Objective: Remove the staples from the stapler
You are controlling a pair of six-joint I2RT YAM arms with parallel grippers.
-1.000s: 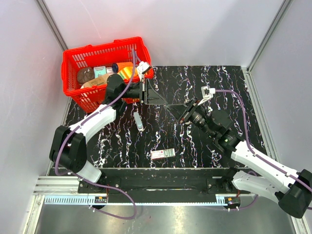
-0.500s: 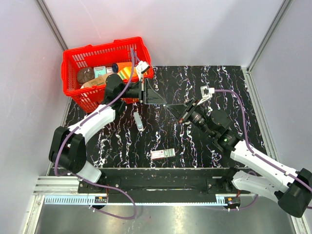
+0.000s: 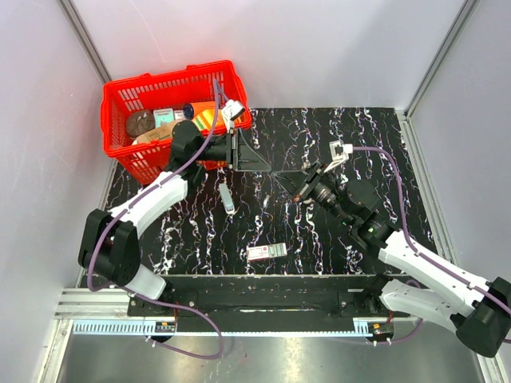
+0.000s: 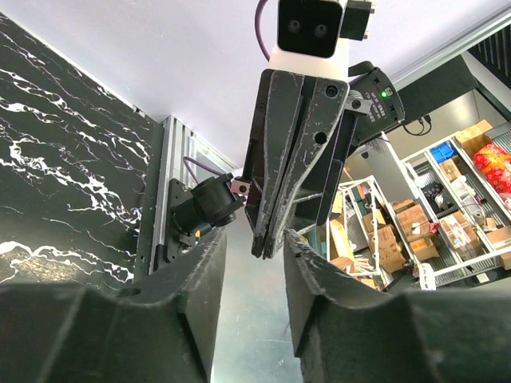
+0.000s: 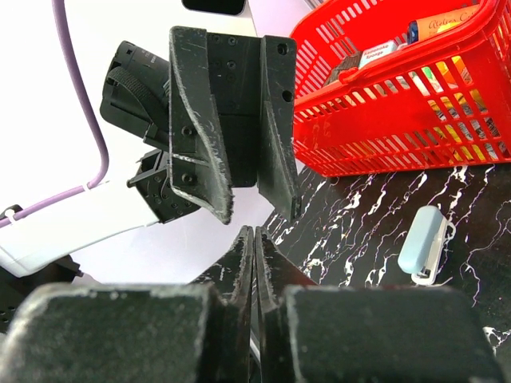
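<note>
The stapler (image 3: 228,198) lies on the black marbled table, pale blue top up, apart from both grippers. It also shows in the right wrist view (image 5: 423,242), lying flat. My left gripper (image 3: 270,167) hangs above the table beside the basket with its jaws open and empty. My right gripper (image 3: 286,178) is shut with nothing between its fingers. The two grippers point at each other, tips nearly meeting. In the left wrist view my left gripper (image 4: 254,239) frames the shut right gripper (image 4: 268,249). In the right wrist view my right gripper (image 5: 253,233) faces the open left gripper (image 5: 257,214).
A red basket (image 3: 120,92) holding several items stands at the back left and shows in the right wrist view (image 5: 383,120). A flat white-and-red little box (image 3: 267,252) lies near the table's front edge.
Both arms have shifted only slightly. The grippers stay tip to tip above the table, and the stapler has not moved.
</note>
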